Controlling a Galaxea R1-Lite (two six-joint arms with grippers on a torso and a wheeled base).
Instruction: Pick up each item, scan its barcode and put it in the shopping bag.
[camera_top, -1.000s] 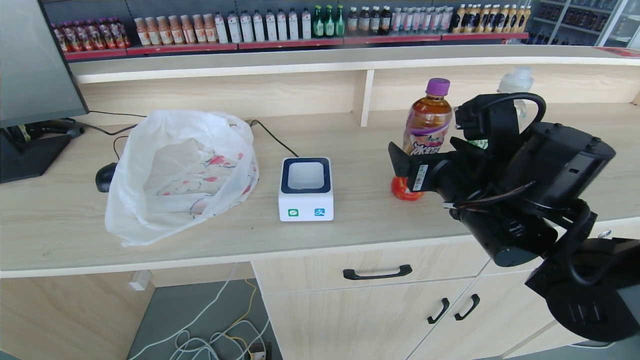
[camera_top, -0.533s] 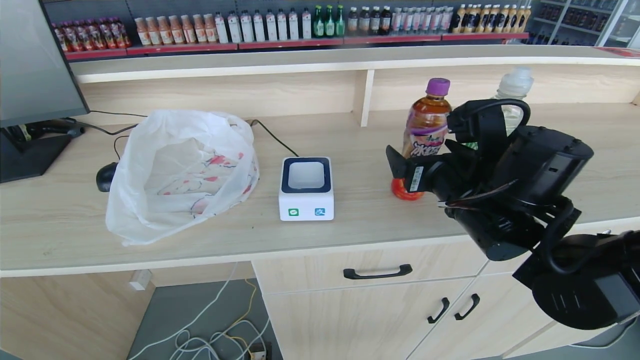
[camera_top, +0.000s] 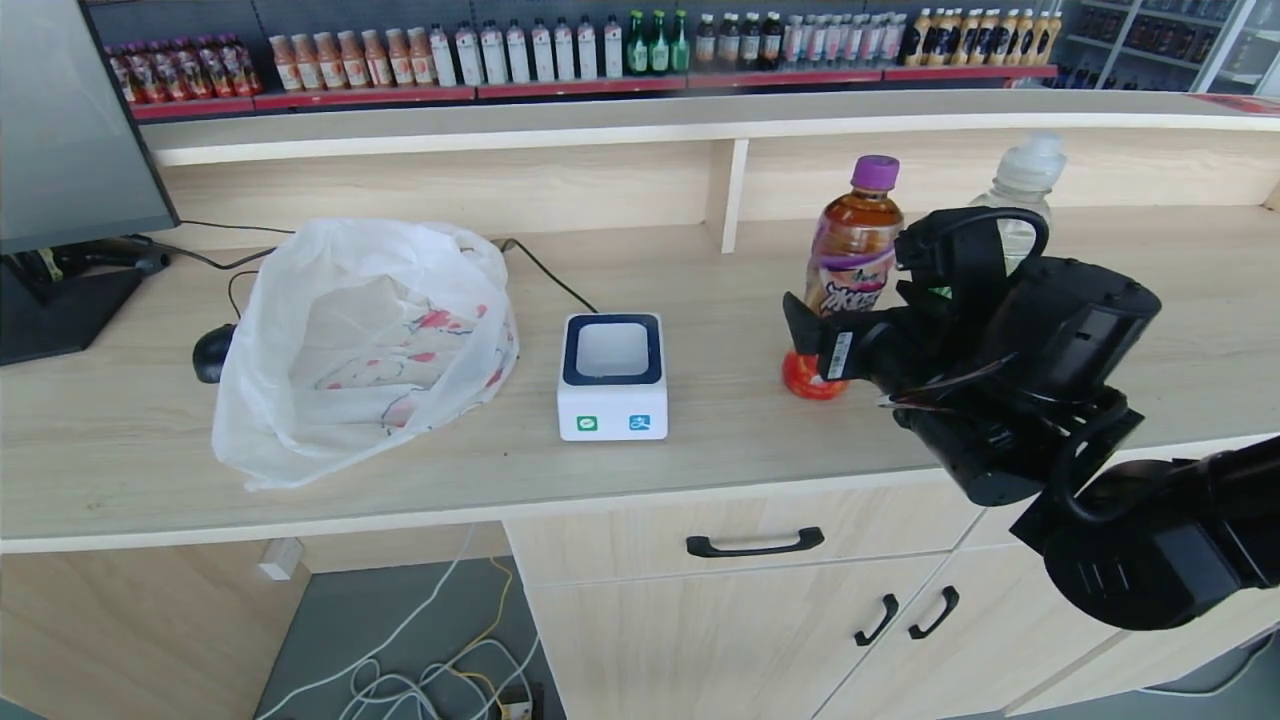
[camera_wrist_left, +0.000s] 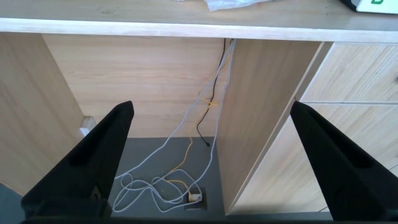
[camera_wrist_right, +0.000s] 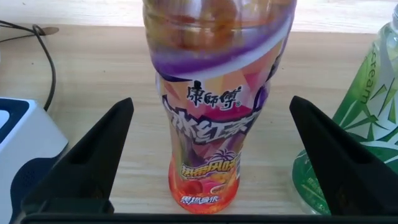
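Observation:
A tea bottle (camera_top: 853, 260) with a purple cap and orange-purple label (camera_wrist_right: 214, 143) stands upright on the wooden counter (camera_top: 450, 470). Behind it to the right is a clear bottle with a green label (camera_top: 1022, 190) (camera_wrist_right: 357, 130). My right gripper (camera_top: 815, 345) (camera_wrist_right: 211, 205) is open, its fingers (camera_wrist_right: 93, 162) wide on either side of the tea bottle's lower part, not touching it. A white scanner box (camera_top: 612, 375) sits mid-counter, and an open white shopping bag (camera_top: 360, 345) lies to its left. My left gripper (camera_wrist_left: 211, 168) hangs open below the counter, over the floor cables.
A monitor on a black stand (camera_top: 70, 190) and a black mouse (camera_top: 210, 352) occupy the counter's far left. A raised ledge (camera_top: 640, 125) runs behind the counter, with a divider (camera_top: 733, 190). Drawers with black handles (camera_top: 755, 547) lie under the counter edge.
My right arm has dropped lower and shifted slightly forward toward the tea bottle. The bottles, scanner and bag have not moved.

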